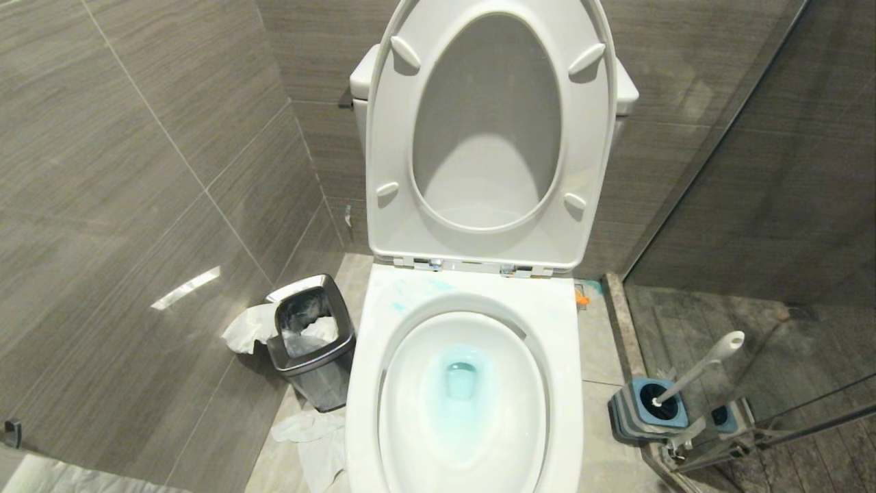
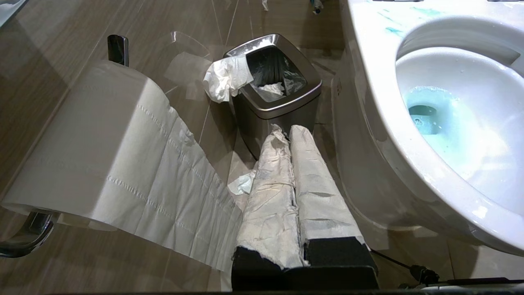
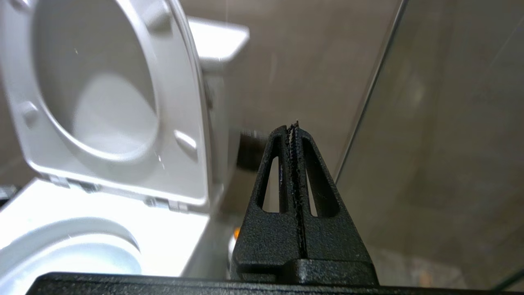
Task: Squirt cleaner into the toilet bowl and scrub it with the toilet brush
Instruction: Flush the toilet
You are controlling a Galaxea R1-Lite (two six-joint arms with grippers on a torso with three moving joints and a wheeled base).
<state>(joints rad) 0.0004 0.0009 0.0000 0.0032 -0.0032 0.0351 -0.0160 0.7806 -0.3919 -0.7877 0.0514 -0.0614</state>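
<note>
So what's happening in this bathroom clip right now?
Nothing is being handled. The toilet bowl is open, with teal cleaner tinting its water and smearing the rim. The toilet brush sits in its blue holder on the floor at the robot's right. The right pincer is shut and empty, up beside the raised seat. The left pincer, wrapped in paper, is shut near the waste bin.

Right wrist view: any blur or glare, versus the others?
Right wrist view: toilet seat and wall smeared, right hand sharp. Head view: sharp, with a glare streak on the left wall tile. Left wrist view: sharp, highlights on the toilet bowl rim.
</note>
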